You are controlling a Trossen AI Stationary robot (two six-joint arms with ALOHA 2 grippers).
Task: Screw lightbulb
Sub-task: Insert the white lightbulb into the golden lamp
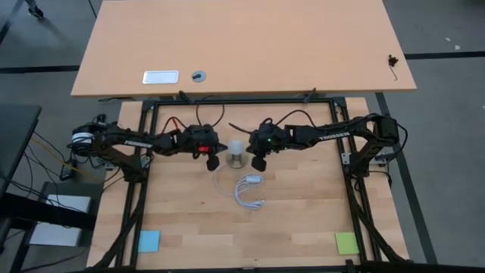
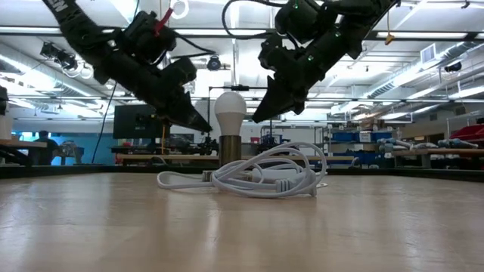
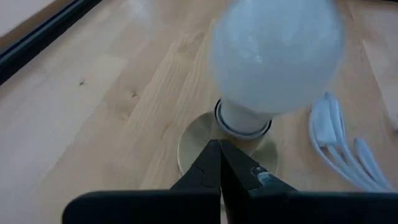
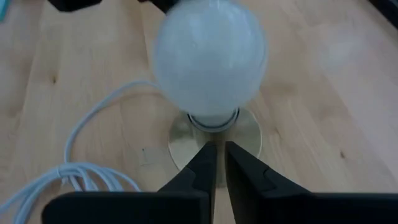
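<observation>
On round brass socket (image 3: 193, 146): frosted pear-shaped lightbulb (image 1: 237, 147) upright; left gripper (image 1: 213, 161), right gripper (image 1: 259, 162) flanking, fingers pressed together, empty; coiled white cord (image 1: 249, 191) near.

Both arms are reaching in toward the table's middle from opposite sides, wrists angling downward. The left gripper (image 1: 213, 161) is hanging with its fingers (image 3: 208, 168) pressed together, tips pointing down and inward. The right gripper (image 1: 258, 162) is mirroring it, its fingers (image 4: 239, 171) sitting nearly closed with only a thin slit between them, holding nothing.
</observation>
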